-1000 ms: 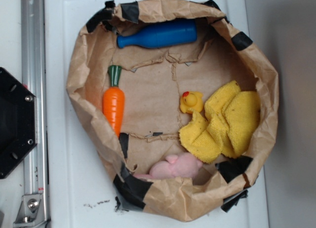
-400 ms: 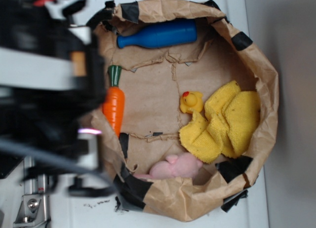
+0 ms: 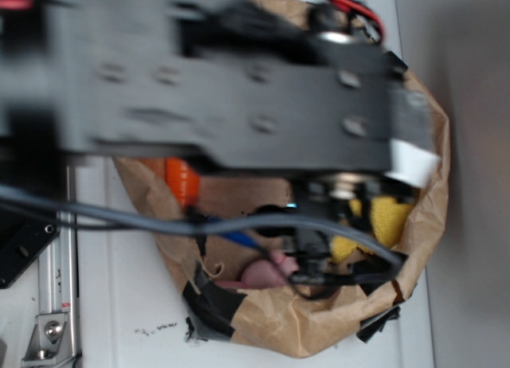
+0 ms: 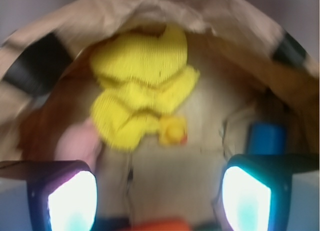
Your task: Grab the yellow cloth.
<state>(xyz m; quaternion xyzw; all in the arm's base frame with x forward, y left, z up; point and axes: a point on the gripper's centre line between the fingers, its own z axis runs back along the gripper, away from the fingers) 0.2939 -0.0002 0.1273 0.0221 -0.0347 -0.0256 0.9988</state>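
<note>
Crumpled paper bag point(image 4: 165, 8), fuzzy yellow cloth point(image 4: 140, 86).

One yellow cloth point(image 4: 140, 86), one rubber duck point(image 4: 173, 131), one carrot point(image 3: 180, 179), one blue bottle point(image 4: 266, 139), one pink toy point(image 3: 271, 271).

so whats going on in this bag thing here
A robot arm hangs over a brown paper bag of toys. Its pincer is open and holds nothing. The wrist view looks at the yellow cloth at the far side, with a rubber duck touching its edge. The cloth is not yet grabbed.
</note>
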